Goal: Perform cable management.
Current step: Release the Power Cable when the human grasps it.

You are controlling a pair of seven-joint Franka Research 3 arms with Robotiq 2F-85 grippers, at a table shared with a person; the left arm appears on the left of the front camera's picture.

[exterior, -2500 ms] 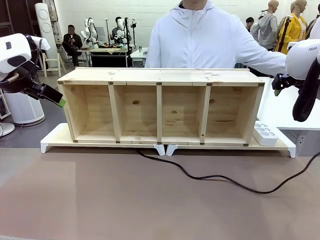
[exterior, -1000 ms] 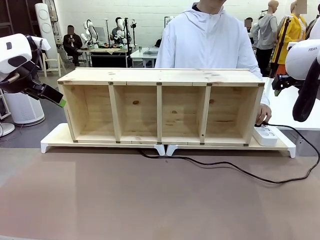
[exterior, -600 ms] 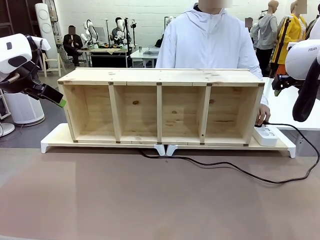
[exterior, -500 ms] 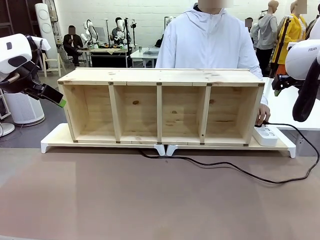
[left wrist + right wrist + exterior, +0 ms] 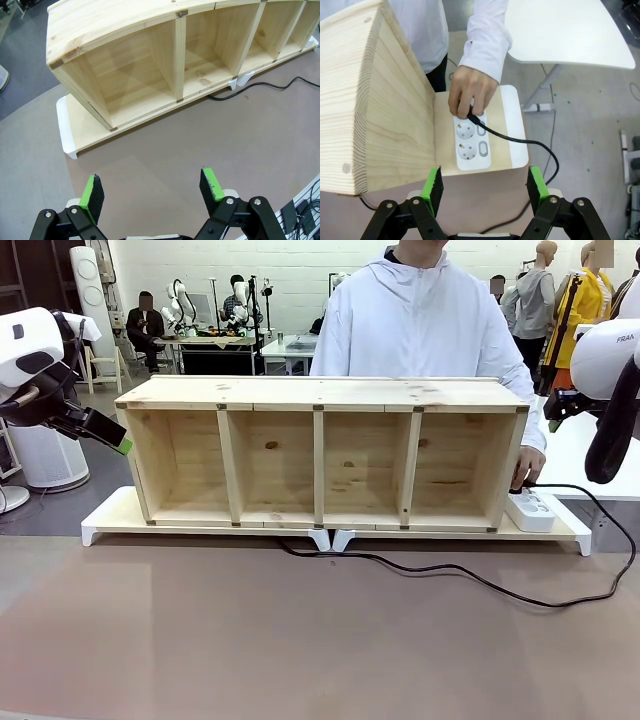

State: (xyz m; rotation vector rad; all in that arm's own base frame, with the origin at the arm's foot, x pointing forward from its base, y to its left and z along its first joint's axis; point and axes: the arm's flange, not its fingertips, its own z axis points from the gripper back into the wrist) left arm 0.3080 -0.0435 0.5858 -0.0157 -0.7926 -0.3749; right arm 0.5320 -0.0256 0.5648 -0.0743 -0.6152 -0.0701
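Right wrist view: person's hand [image 5: 470, 95] plugs thin black cable [image 5: 520, 141] into white power strip [image 5: 473, 141]; both end effectors [image 5: 485, 189] wide open, empty. Risk: slack loop across table front snags an arm.

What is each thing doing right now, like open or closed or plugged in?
left gripper: open, holding nothing.
right gripper: open, holding nothing.
cable: lying slack across the table, its plug at the power strip.
power strip: two sockets free.
person's hand: pressing the plug at the strip.
wooden shelf: four compartments, all empty.
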